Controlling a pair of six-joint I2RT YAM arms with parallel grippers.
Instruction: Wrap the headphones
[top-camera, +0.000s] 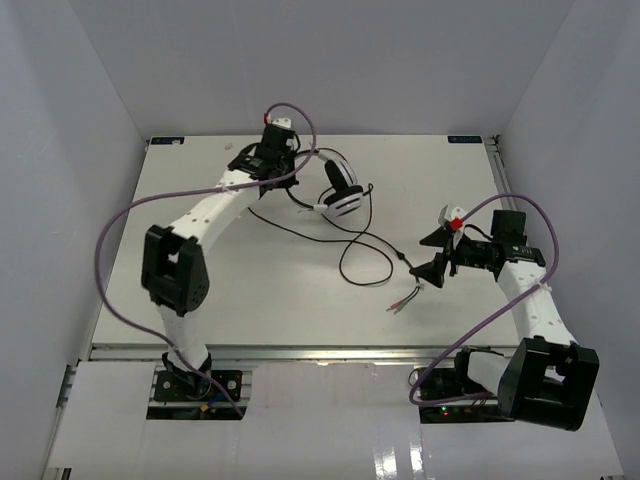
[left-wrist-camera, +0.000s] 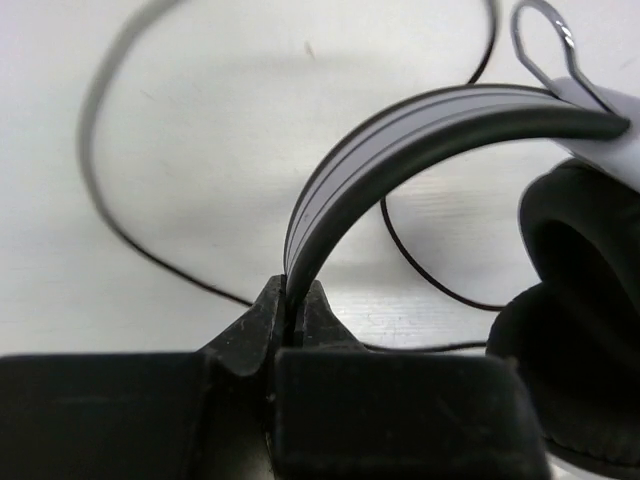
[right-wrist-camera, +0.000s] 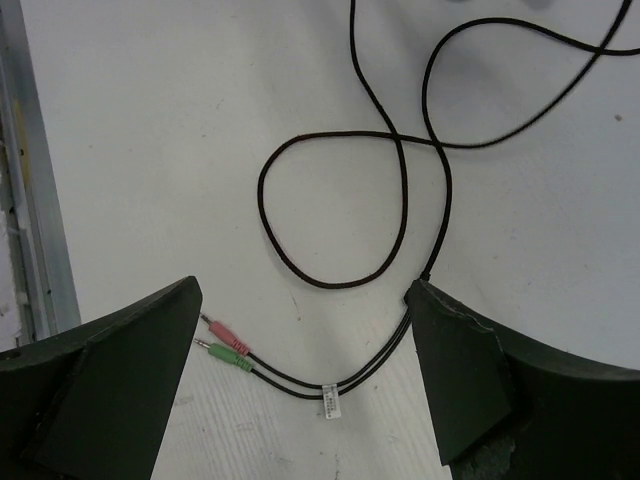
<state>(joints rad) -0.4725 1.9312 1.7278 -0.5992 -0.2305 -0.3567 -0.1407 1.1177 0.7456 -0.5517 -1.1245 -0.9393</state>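
The headphones (top-camera: 343, 200) are held up over the back middle of the table, white earcups with black centres. My left gripper (top-camera: 298, 170) is shut on their headband (left-wrist-camera: 400, 130), which rises from between the jaws in the left wrist view; a black earcup pad (left-wrist-camera: 580, 300) shows at the right. The thin black cord (top-camera: 352, 262) trails forward in loops to the red and green plugs (top-camera: 400, 303). My right gripper (top-camera: 432, 256) is open and empty above the cord's end. In the right wrist view the plugs (right-wrist-camera: 225, 341) and the twin cord (right-wrist-camera: 300, 385) lie on the table between the spread fingers (right-wrist-camera: 470, 385).
A cord loop (right-wrist-camera: 330, 215) lies just beyond the right gripper. The table's metal side rail (right-wrist-camera: 30, 200) runs along the left of the right wrist view. White walls enclose the table on three sides (top-camera: 60, 150). Purple arm cables (top-camera: 115, 230) hang over both arms.
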